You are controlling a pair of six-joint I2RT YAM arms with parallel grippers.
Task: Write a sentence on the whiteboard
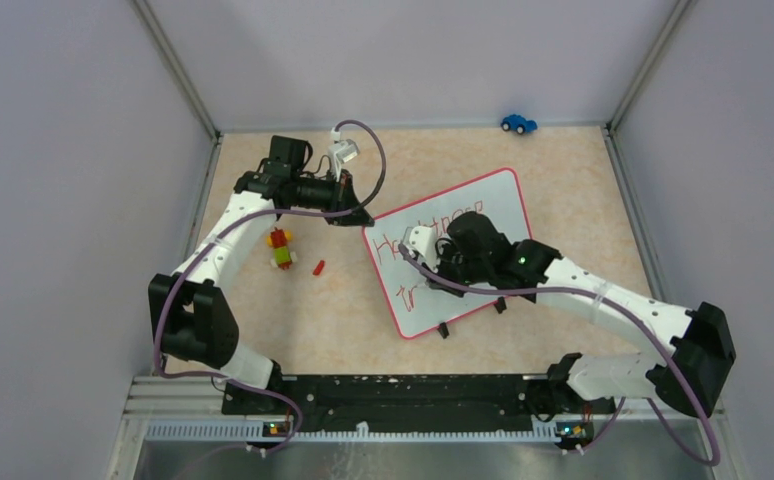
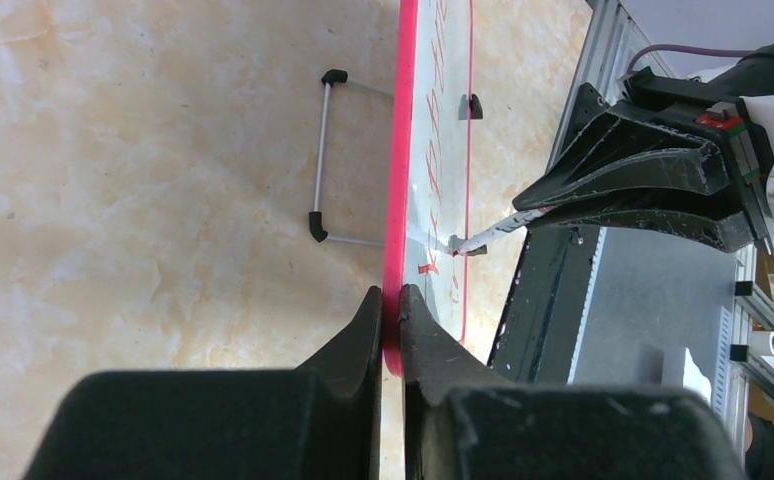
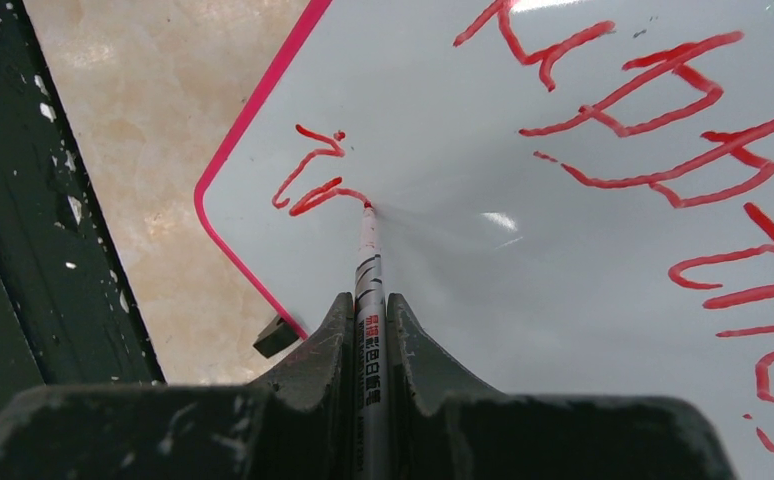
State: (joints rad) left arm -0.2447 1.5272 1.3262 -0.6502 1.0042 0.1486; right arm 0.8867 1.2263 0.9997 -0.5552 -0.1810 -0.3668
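Left jaws clamp whiteboard (image 1: 498, 195) edge, right jaws grip marker (image 3: 368, 290); we need light tip pressure, slow even strokes.

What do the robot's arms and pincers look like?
Left arm and right arm: white links, black joints, a mauve cable along each. A green light shows on the right wrist. Left pincer and right pincer: black wedge-shaped fingers, the right one's scuffed white.
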